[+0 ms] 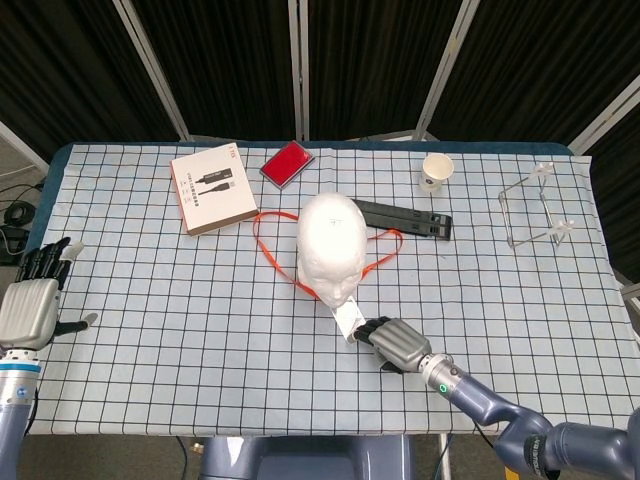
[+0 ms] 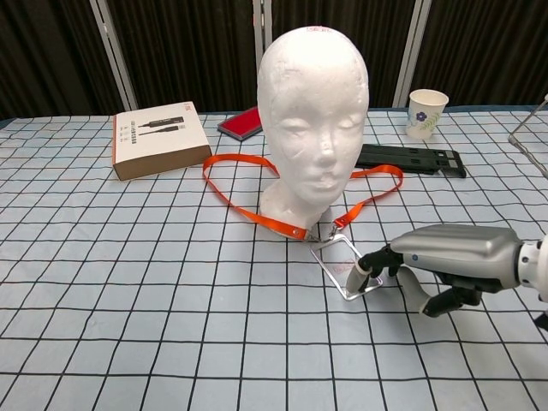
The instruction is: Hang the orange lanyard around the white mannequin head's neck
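The white mannequin head (image 1: pixel 333 245) (image 2: pixel 312 111) stands upright mid-table. The orange lanyard (image 1: pixel 268 245) (image 2: pixel 231 199) lies flat on the cloth, looped round the base of the neck, with its clip in front of the chin. A clear badge holder (image 1: pixel 347 318) (image 2: pixel 336 257) hangs off that clip. My right hand (image 1: pixel 398 343) (image 2: pixel 445 257) lies low at the front right, its fingertips (image 2: pixel 358 276) pressing on the holder's near corner while the thumb stays apart. My left hand (image 1: pixel 30 300) is held up above the table's left edge, fingers spread and holding nothing; only the head view shows it.
A brown box (image 1: pixel 210 188) (image 2: pixel 158 139) and a red case (image 1: pixel 287 163) (image 2: pixel 241 123) sit behind the head on the left. A black bar (image 1: pixel 405 218) (image 2: pixel 411 157), a paper cup (image 1: pixel 436 171) (image 2: pixel 425 112) and a clear stand (image 1: pixel 535 210) lie to the right.
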Controlling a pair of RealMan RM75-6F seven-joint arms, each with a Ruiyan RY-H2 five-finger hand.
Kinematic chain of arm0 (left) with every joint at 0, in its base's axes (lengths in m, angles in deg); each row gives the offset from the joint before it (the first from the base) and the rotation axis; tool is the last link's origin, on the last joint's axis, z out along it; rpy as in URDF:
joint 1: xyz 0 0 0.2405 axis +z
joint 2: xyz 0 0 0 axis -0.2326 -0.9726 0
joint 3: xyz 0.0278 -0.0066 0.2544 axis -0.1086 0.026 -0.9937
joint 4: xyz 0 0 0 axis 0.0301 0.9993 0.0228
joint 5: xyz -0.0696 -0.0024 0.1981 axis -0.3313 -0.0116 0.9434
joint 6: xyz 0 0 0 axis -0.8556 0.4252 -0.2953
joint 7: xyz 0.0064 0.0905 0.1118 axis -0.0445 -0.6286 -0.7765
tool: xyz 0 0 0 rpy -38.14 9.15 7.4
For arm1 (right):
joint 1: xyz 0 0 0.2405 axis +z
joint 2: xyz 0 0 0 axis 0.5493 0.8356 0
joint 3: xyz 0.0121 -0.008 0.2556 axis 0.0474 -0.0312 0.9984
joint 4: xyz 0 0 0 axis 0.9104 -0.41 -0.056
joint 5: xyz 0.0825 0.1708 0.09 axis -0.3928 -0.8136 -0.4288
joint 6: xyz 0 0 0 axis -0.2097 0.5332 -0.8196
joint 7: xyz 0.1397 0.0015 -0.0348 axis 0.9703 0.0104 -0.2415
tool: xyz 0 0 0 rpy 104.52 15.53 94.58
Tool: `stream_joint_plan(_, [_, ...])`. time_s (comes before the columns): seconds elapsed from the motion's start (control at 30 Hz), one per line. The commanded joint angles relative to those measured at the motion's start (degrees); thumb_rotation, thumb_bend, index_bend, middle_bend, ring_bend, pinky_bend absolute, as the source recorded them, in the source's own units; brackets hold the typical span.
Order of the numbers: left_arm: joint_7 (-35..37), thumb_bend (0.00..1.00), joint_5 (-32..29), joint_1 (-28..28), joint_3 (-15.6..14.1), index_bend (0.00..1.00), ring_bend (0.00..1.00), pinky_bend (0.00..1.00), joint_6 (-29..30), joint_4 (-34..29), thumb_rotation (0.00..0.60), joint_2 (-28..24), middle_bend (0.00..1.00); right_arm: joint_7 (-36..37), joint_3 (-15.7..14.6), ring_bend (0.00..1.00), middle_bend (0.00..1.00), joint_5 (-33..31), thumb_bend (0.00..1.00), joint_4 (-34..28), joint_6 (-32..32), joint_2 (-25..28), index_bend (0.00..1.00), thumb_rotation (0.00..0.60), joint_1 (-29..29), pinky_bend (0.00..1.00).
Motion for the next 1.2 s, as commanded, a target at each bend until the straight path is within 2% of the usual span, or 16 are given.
stream_joint_plan(0.03, [-0.2,0.0,0.11,0.07,0.1,0.0,0.0,0.0,-0.11,0.04,0.6,0.11,0.0,0.69,-0.85,0.22,0.27,0.16,1.0,-2.13,1.16,1.38,0.27,0.6,0.31,0.26])
stream_joint_plan(0.9, [-1.46,0.0,0.66,0.92,0.78,0.0,0.0,0.0,-0.84,-0.3,0.6,0.66,0.0,-0.92,-8.74,0.23,0.28,5.29,1.0,-16.88,5.07,9.57,0.28,0.6,0.76,0.27])
stream_joint_plan(1.0, [-1.54,0.0,0.82,1.01,0.79,0.0,0.0,0.0,-0.76,-0.36,0.6,0.58,0.0,-1.16,-9.28,0.23,0.28,6.74,1.0,-17.9,3.63,10.11,0.28,0.6,0.24,0.27])
stream_joint_plan(1.2, [-1.43,0.0,0.94,1.28,0.83,0.0,0.0,0.0,-0.72,-0.44,0.6,0.48,0.0,-4.57,-10.03,0.23,0.28,16.75,1.0,-16.61,-7.61,12.43,0.28,0.6,-2.36,0.27])
